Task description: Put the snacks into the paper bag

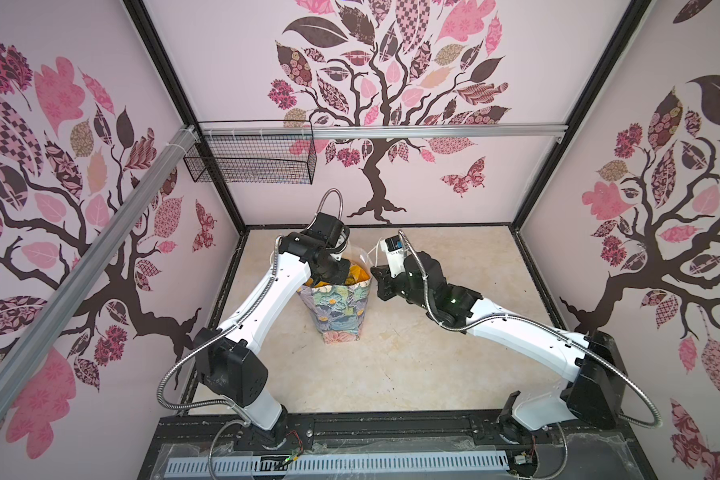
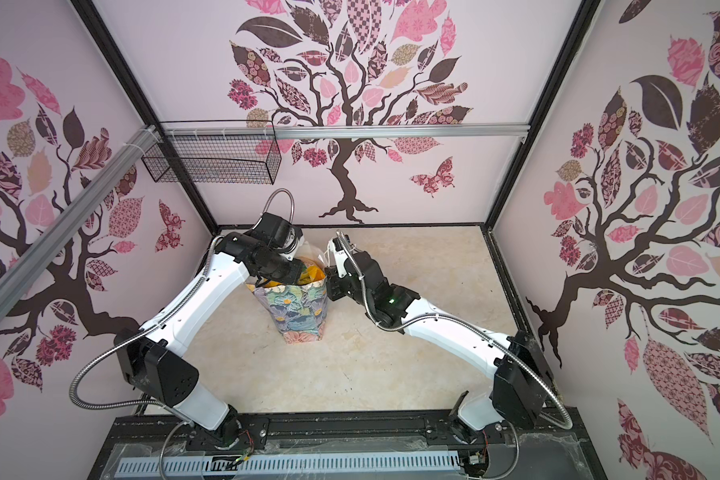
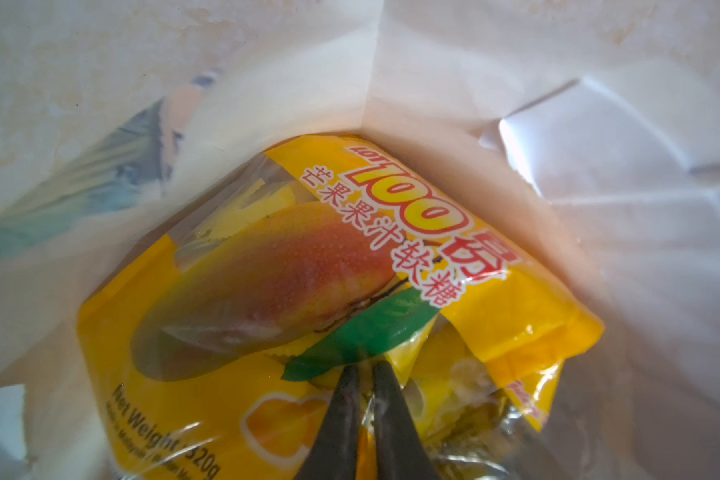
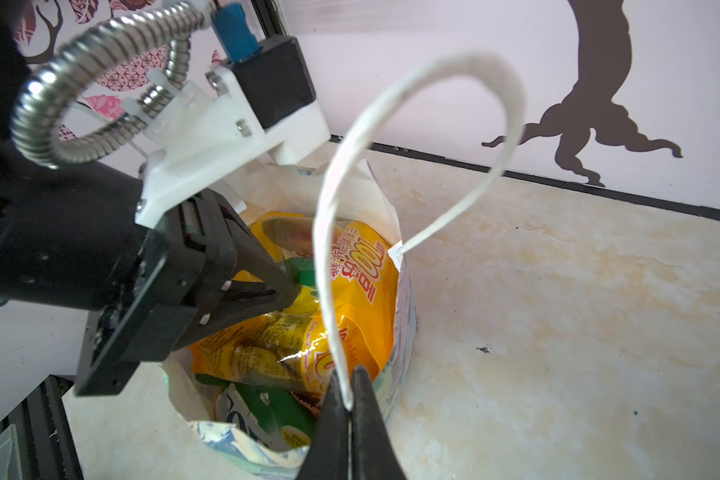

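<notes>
Your right claw [image 4: 350,384] is pinched tight on the white cord handle [image 4: 504,104] of the paper bag [image 1: 341,311]. Past it, your left claw [image 3: 364,368] reaches into the bag's mouth, jaws narrow, tips against the yellow mango packet [image 3: 516,299]; whether it grips, you cannot tell. More snacks [image 4: 246,357] lie beneath. The bag stands upright on the tabletop [image 1: 433,353], near its middle

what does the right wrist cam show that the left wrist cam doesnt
Only the right wrist view: the right gripper shut on the white cord handle, and a green packet lower in the paper bag. Only the left wrist view: the Net Weight print on the mango packet. Both: that yellow packet in the bag, with the left gripper's tips against it.
</notes>
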You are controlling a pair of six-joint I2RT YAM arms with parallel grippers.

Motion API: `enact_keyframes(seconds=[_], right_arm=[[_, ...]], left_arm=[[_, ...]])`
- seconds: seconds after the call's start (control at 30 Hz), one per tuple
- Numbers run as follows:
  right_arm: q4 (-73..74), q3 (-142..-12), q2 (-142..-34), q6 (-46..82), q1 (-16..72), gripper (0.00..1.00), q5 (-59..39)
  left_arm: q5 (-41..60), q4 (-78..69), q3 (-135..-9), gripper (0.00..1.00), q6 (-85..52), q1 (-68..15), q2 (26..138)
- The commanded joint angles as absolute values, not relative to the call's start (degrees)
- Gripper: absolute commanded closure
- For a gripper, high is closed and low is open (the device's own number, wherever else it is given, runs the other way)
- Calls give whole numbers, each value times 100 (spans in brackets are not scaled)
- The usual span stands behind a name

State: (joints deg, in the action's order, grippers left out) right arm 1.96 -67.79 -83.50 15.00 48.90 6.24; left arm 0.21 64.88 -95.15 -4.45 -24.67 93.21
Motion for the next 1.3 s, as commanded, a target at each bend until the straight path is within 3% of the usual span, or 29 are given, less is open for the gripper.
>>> enact_keyframes(seconds=[0.0,0.1,0.2,0.33,0.37,0.6,0.8,0.83,0.87,0.9,1.0,1.03,1.1,1.27], right_arm=[[386,-6779,-7838,1406,4835,100,874],[391,-6673,-7649,1372,4784,100,989],[263,-6551,-7432,1302,4687,100,1156],[178,-6286,-7021,1270,4487,100,1252],[160,-6214,-6924,1262,4450,100,1269],[-225,-5928,-6415,858,4346,100,1866],[-543,-5915,-6021,810,4315,100,1880],[-586,-5919,-5967,842,4315,90,1848],[-627,-5934,-5919,863,4307,71,1805],[-678,-5977,-5869,883,4315,60,1786],[-939,-6200,-5722,989,4308,50,1867],[-1054,-6286,-5673,1050,4314,38,1933],[-1308,-6409,-5549,1109,4311,22,2111],[-2000,-6428,-5053,1436,4309,8,3572]], left_arm=[[-224,6300,-9584,78,-554,-2571,9315],[-726,5877,-9580,48,-729,-2563,8762],[-1235,5536,-9494,26,-956,-2498,8127],[-1209,5466,-9523,15,-1147,-2192,7545],[-1311,5533,-9600,8,-1183,-2163,7484],[-1874,6015,-10502,2,-921,-1936,7569],[-1952,5362,-9505,2,-1129,-1679,7198],[-2055,5313,-9352,2,-1150,-1677,7159],[-2130,5296,-9243,2,-1160,-1674,7145],[-2190,5269,-9130,2,-1175,-1670,7131],[-2380,5139,-8826,2,-1262,-1650,7068],[-2484,5046,-8723,2,-1351,-1643,7022],[-2617,4771,-8399,2,-1440,-1644,6818],[-3647,3381,-6856,2,-1499,-1645,5997]])
